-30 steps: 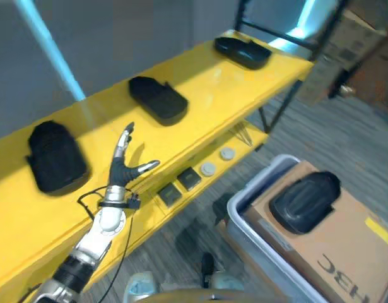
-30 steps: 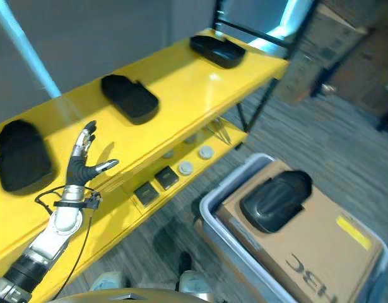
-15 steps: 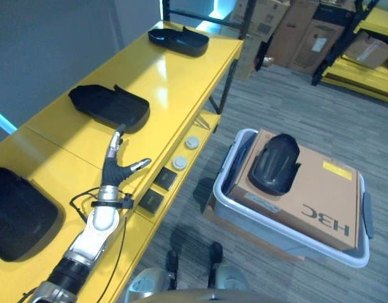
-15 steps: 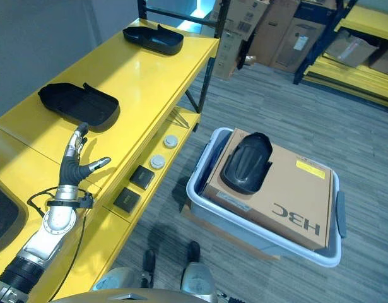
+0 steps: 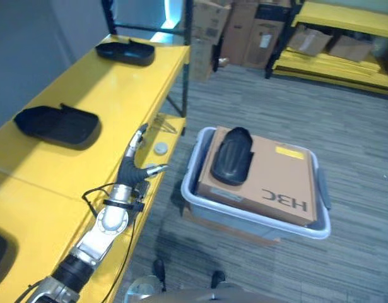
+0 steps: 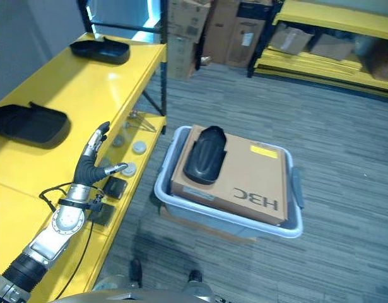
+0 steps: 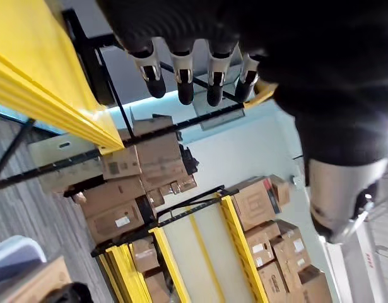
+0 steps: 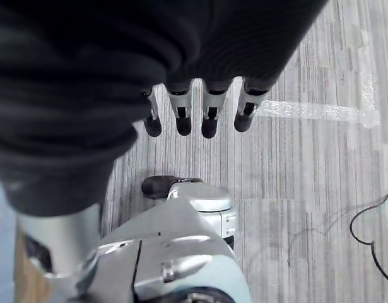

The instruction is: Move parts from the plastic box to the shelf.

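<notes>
A black moulded part (image 5: 231, 154) lies on top of a brown cardboard box (image 5: 276, 186) that sits in the grey plastic box (image 6: 226, 222) on the floor. The yellow shelf (image 5: 86, 95) runs along the left and carries three more black parts (image 5: 55, 123) (image 5: 125, 50). My left hand (image 5: 129, 172) is raised beside the shelf's front edge, open and empty, well to the left of the plastic box. Its straight fingers (image 7: 181, 69) show in the left wrist view. My right hand (image 8: 183, 113) hangs open over the floor, holding nothing.
A lower shelf level holds round discs (image 6: 139, 147) and flat black squares (image 6: 116, 187). Stacked cardboard boxes (image 5: 244, 31) and another yellow rack (image 5: 345, 38) stand at the back. Grey carpet (image 5: 345, 126) spreads right of the plastic box.
The camera has swung right, bringing the plastic box to the middle of the view. My left hand, earlier over the shelf top, now stands off its front edge, still open.
</notes>
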You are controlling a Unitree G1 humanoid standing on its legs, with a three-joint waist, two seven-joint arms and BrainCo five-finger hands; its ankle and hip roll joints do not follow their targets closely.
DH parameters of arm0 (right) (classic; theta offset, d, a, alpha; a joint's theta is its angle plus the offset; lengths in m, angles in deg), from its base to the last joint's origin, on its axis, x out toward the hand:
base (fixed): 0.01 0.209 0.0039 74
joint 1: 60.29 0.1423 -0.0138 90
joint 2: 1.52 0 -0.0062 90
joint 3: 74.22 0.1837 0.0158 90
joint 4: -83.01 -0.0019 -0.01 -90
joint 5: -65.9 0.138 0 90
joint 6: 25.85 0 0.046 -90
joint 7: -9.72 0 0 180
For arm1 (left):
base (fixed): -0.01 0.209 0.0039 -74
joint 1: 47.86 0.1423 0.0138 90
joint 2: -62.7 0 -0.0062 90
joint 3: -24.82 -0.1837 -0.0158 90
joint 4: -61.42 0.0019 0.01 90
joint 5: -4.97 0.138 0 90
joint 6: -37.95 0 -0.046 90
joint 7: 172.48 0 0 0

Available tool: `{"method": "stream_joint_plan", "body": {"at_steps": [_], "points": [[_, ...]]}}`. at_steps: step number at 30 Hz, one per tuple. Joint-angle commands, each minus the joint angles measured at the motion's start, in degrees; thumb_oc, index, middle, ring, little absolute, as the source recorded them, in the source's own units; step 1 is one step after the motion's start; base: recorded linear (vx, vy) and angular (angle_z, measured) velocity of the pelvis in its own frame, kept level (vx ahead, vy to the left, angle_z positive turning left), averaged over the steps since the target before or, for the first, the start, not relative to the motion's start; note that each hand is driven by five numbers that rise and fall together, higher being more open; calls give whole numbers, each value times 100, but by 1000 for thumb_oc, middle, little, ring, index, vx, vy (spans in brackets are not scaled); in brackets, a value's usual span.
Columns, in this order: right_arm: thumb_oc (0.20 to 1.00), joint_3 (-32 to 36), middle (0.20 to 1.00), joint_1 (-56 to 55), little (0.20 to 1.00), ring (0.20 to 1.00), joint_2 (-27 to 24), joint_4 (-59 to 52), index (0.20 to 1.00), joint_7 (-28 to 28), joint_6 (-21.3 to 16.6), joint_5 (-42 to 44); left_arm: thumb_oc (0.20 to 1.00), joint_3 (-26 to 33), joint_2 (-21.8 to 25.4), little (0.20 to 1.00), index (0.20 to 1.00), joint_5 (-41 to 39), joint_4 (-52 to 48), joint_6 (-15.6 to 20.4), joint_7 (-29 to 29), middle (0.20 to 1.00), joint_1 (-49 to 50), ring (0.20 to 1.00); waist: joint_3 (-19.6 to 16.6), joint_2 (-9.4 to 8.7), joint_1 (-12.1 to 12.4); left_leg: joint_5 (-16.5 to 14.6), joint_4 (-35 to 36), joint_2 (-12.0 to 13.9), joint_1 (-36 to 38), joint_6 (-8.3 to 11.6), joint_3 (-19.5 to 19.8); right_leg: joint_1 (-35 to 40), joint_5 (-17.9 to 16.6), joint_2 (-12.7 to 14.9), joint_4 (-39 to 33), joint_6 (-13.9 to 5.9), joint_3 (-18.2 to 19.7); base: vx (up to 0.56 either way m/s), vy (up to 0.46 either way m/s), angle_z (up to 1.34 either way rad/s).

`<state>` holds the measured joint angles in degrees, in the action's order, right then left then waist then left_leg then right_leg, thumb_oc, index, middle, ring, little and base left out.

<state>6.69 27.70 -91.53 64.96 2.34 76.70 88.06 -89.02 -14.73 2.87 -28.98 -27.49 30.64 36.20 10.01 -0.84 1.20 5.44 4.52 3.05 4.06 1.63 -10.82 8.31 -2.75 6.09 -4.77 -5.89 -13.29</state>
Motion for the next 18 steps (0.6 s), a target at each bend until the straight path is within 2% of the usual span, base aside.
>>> {"method": "stream_joint_plan", "body": {"at_steps": [1, 4, 5, 6, 7, 8, 10, 11, 15, 17, 18], "points": [[1000, -154, 1000, 287, 1000, 1000, -21, 28, 1000, -107, 1, -15, 1000, 14, -61, 1000, 1000, -39, -192, 20, 76, 1000, -522, 1000, 222, -14, 63, -1208, -832, 26, 15, -121, 129, -279, 472, 95, 403, 150, -41, -39, -250, -7], [1000, -147, 1000, 357, 1000, 1000, -168, -30, 1000, -95, 56, 35, 1000, -17, -104, 1000, 1000, -140, -60, 54, 28, 1000, -550, 1000, 399, -44, 78, -1210, -1823, 136, -495, 1, 252, -292, 438, 86, 422, 292, -4, -34, -170, -14], [1000, -93, 1000, 387, 1000, 1000, -281, -45, 1000, -160, 92, -137, 1000, 13, -127, 1000, 1000, -259, 34, -48, -121, 1000, -480, 1000, 475, -39, 126, -1112, -2246, 124, -773, 44, 437, -251, 443, 51, 381, 345, 79, 16, -86, -20], [1000, -83, 1000, 390, 1000, 1000, -311, -37, 1000, -162, 46, -199, 1000, 1, -143, 1000, 1000, -297, 123, -134, -198, 1000, -464, 1000, 489, -26, 135, -1065, -2243, 126, -833, 69, 463, -218, 432, 28, 331, 345, 100, 84, 17, -18], [1000, -55, 1000, 386, 1000, 1000, -362, -11, 1000, -141, -279, -311, 1000, -50, -167, 1000, 1000, -403, 357, -389, -560, 1000, -391, 1000, 468, 27, 155, -1010, -1728, 38, -768, 90, 458, -190, 404, -7, 250, 283, 144, 137, 128, -22], [1000, -78, 1000, 397, 1000, 1000, -384, -88, 1000, -39, -643, -190, 1000, -182, -188, 1000, 1000, -337, 646, -540, -744, 1000, -320, 1000, 464, 85, 184, -714, -1183, 25, -818, 174, 545, -159, 403, -70, 205, 247, 234, 158, 150, -27], [1000, -109, 1000, 414, 1000, 1000, -450, -325, 1000, 127, -1040, -29, 1000, -308, -230, 1000, 1000, -276, 1063, -692, -926, 1000, -282, 1000, 479, 72, 192, -621, -1002, -9, -865, 186, 627, -122, 398, -89, 137, 251, 314, 111, 137, -15], [1000, -111, 1000, 418, 1000, 1000, -513, -545, 1000, 306, -1453, 155, 1000, -383, -276, 1000, 1000, -405, 1450, -842, -978, 1000, -254, 1000, 456, 60, 171, -606, -857, -29, -831, 164, 608, -131, 389, -73, 93, 219, 300, 81, 159, -14], [1000, -102, 1000, 165, 1000, 1000, -706, -1939, 1000, 863, -1898, 417, 1000, -413, -311, 1000, 1000, -433, 2536, -870, -1154, 1000, -81, 1000, 442, -28, -82, -659, -567, -135, -599, 23, 409, -318, 310, -94, 40, 153, 264, 52, 130, -30], [1000, -90, 1000, 142, 1000, 1000, -724, -2091, 1000, 904, -2024, 491, 1000, -418, -341, 1000, 1000, -430, 2709, -878, -1148, 1000, -76, 1000, 456, -41, -121, -681, -537, -148, -559, -4, 384, -356, 297, -89, 49, 137, 280, 9, 76, -22], [1000, -72, 1000, 90, 1000, 1000, -803, -2672, 1000, 1133, -2245, 349, 1000, -366, -419, 1000, 1000, -573, 3164, -1004, -1248, 1000, -14, 1000, 494, -82, -224, -725, -475, -186, -477, -82, 341, -447, 281, -87, 99, 105, 331, 9, 77, -31]]}}
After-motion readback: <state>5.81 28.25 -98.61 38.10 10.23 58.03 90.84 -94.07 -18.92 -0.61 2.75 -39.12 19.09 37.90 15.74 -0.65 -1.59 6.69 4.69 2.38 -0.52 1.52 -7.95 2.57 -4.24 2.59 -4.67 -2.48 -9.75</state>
